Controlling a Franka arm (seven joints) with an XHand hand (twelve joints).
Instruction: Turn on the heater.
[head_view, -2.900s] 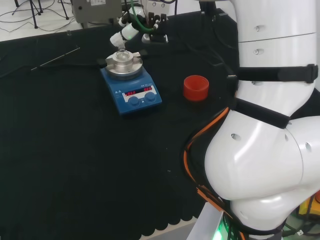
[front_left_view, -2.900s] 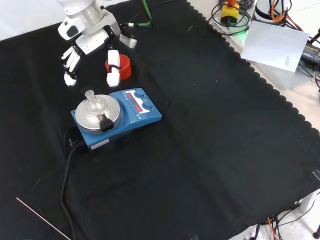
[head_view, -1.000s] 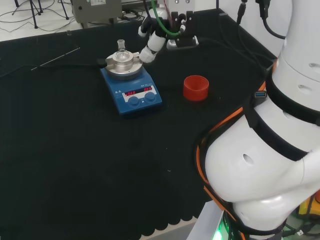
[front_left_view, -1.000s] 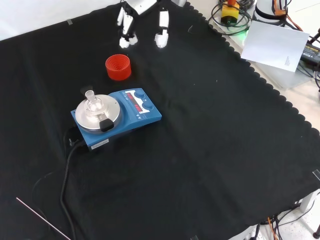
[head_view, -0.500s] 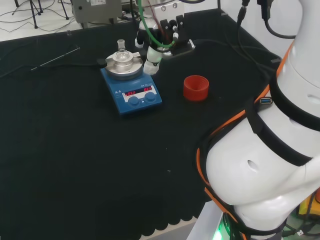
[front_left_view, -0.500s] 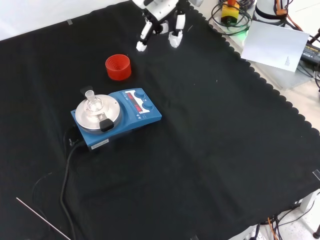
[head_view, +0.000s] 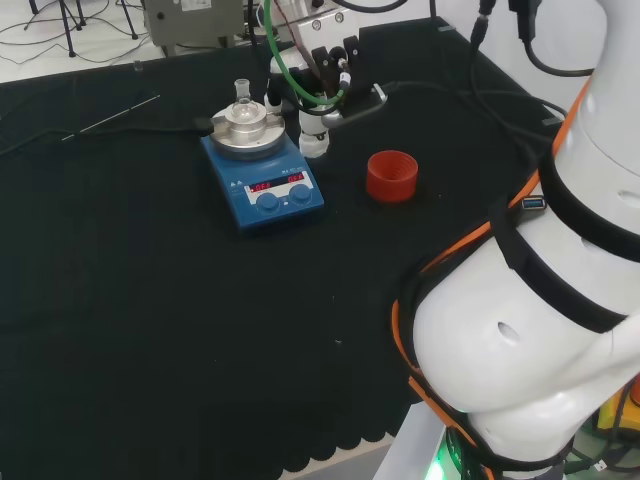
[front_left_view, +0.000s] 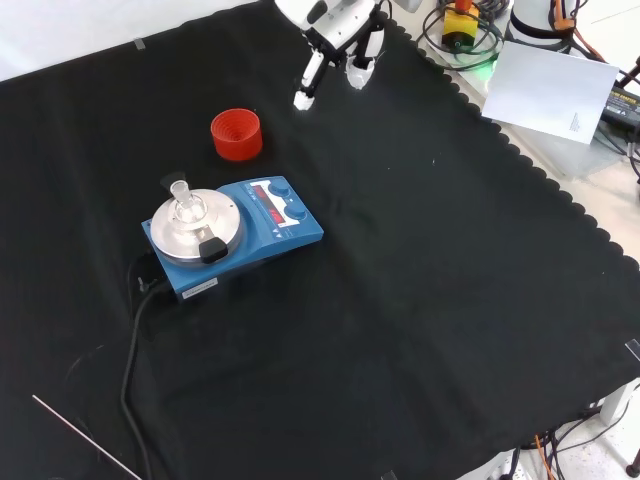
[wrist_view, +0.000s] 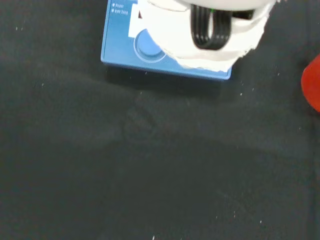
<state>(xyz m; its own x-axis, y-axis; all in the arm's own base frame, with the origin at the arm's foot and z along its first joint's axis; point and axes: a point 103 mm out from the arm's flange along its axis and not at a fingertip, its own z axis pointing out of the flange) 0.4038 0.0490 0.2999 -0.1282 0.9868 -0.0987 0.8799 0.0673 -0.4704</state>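
boxy blue heater (front_left_view: 235, 233) with round steel plate, ribbed red ring (front_left_view: 236, 135), hand (front_left_view: 335, 45) above cloth, fingers relaxed

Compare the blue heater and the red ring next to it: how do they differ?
The heater is a blue box with a silver top plate, two knobs and lit red displays; the red ring is a plain round ribbed stand. The heater carries a small glass flask and trails a black cable; the red ring carries nothing. Both rest on the black cloth.

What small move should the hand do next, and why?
Probably bring the hand down toward the heater's two blue knobs: in the front view it hangs above the cloth beyond the red ring, touching nothing.
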